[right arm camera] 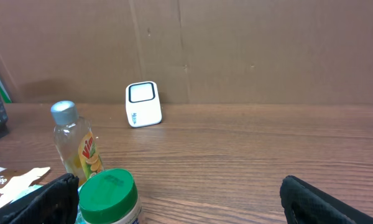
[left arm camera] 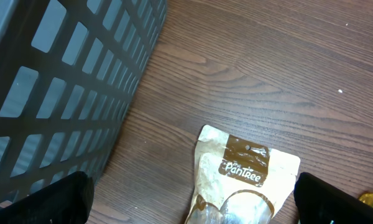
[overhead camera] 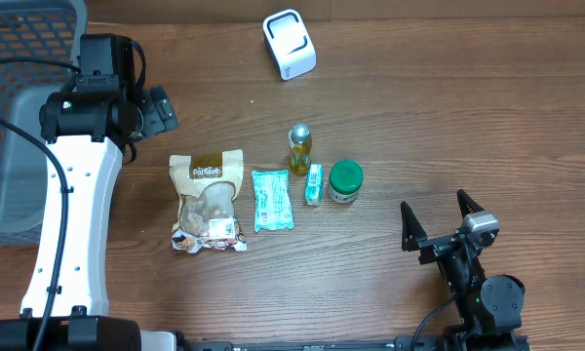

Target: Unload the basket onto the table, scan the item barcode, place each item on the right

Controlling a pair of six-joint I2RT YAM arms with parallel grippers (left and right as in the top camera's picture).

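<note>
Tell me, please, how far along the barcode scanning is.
Done: nothing; the pouch, packet, bottle, small box and green-lidded jar sit apart from the white scanner. In hand: nothing; left pincer and right pincer are open, empty. Left: grasp an item, show it to the scanner.

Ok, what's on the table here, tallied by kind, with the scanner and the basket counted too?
packets: 3 (snack pouch, teal packet, small packet)
bottle: 1
green-lidded jar: 1
scanner: 1
basket: 1
Total: 7
</note>
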